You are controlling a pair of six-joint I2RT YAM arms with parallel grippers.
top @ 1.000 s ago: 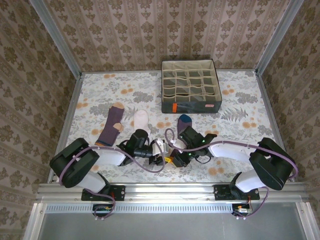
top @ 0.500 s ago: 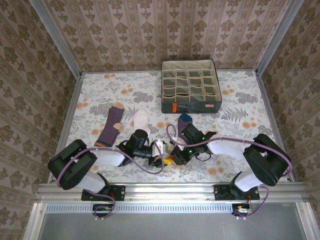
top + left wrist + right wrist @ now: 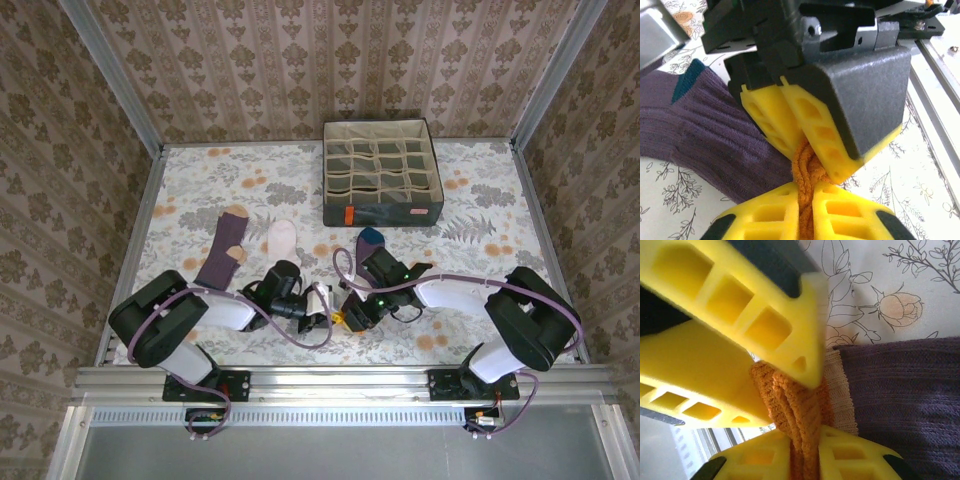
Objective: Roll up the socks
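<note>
Fingers (image 3: 760, 216) of left gripper (image 3: 806, 212) now tight on orange cuff (image 3: 802, 167)

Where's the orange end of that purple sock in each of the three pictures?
Top external: orange cuff, a small speck, low centre.
Left wrist: bottom centre, pinched between yellow fingers.
Right wrist: bottom centre, left of the purple knit.
Shared landmark: the purple sock leg joined to it.
</note>
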